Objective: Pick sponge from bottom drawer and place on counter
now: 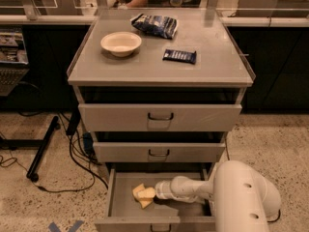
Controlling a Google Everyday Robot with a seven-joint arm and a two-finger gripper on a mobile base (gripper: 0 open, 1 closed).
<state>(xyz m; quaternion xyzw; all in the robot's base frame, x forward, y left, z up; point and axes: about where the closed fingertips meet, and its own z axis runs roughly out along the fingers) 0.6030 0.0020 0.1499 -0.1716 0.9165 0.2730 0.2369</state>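
The bottom drawer (123,202) is pulled open under the two shut drawers. A pale-yellow sponge (140,200) lies on its floor, left of centre. My gripper (147,193) reaches into the drawer from the right on a white arm and sits right at the sponge, touching or overlapping it. The yellow tips and the sponge merge, so I cannot tell where one ends. The counter (159,69) is the grey cabinet top above.
On the counter stand a cream bowl (121,43), a blue snack bag (155,25) and a dark bar wrapper (179,56). My white arm housing (244,199) fills the lower right. Cables and a black stand leg (43,146) lie on the floor at left.
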